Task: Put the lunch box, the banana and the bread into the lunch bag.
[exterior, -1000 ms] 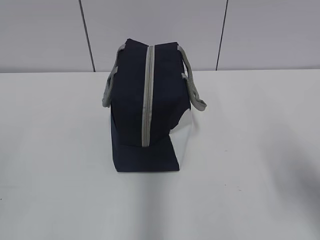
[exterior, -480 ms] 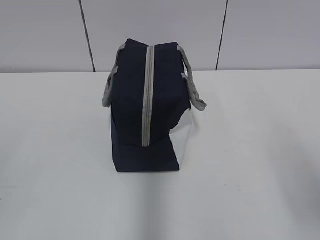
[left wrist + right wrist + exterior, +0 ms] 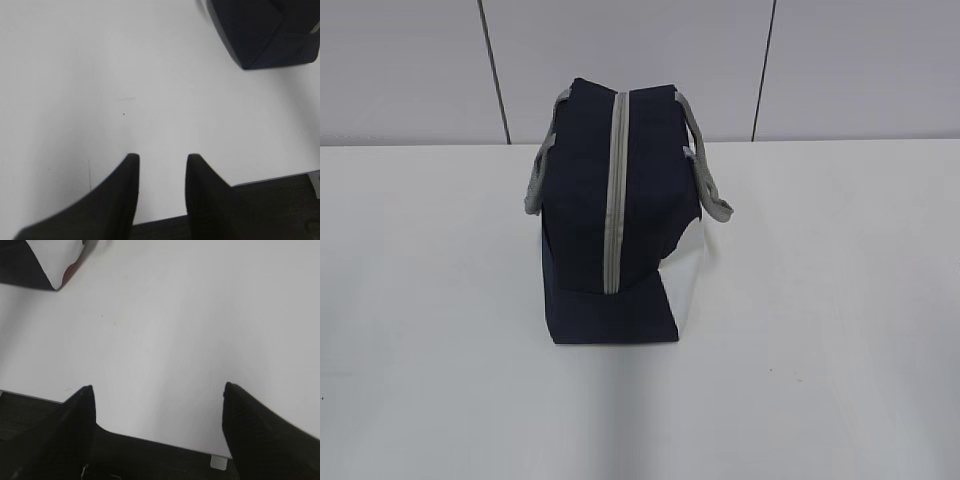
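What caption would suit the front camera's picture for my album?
Zipped navy lunch bag with grey handles standing alone on a white table, no robot arms in sight.

Left gripper (image 3: 160,160): two matte black fingers (image 3: 107,200) rising from the 6 o'clock edge of the left wrist view, broad at the base and tapering to blunt, rounded tips; surfaces smooth, without visible screws, cables or markings.

Right gripper (image 3: 157,390): two black fingers (image 3: 70,435) of the same make, entering at 7 and 5 o'clock in the right wrist view, each narrowing to a sharper, wedge-like point; the surface shows a faint fine texture. No arm parts appear in the exterior view.
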Controlling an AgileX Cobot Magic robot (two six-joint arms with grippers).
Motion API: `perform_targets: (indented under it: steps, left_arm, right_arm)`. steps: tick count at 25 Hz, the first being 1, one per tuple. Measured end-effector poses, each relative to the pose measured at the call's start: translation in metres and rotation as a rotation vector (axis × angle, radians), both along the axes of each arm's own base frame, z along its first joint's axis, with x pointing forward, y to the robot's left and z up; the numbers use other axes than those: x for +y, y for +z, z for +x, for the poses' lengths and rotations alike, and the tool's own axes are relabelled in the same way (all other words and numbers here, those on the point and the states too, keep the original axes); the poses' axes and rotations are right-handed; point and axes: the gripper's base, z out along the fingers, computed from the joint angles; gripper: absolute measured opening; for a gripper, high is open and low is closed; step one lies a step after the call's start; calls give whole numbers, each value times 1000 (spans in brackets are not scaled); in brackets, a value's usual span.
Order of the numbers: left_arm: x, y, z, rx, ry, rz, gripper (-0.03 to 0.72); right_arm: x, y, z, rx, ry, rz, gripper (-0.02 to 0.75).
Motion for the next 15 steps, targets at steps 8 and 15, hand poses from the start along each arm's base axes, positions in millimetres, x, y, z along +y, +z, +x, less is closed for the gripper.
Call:
perform_targets:
  steps: [8, 15]
  left_arm:
    - [0, 0, 0, 0, 0, 0, 242]
    - [0, 0, 0, 0, 0, 0, 242]
  right_arm:
    - [-3, -20, -16, -44, 1, 6, 573]
    - [-2, -24, -14, -82, 3, 11, 571]
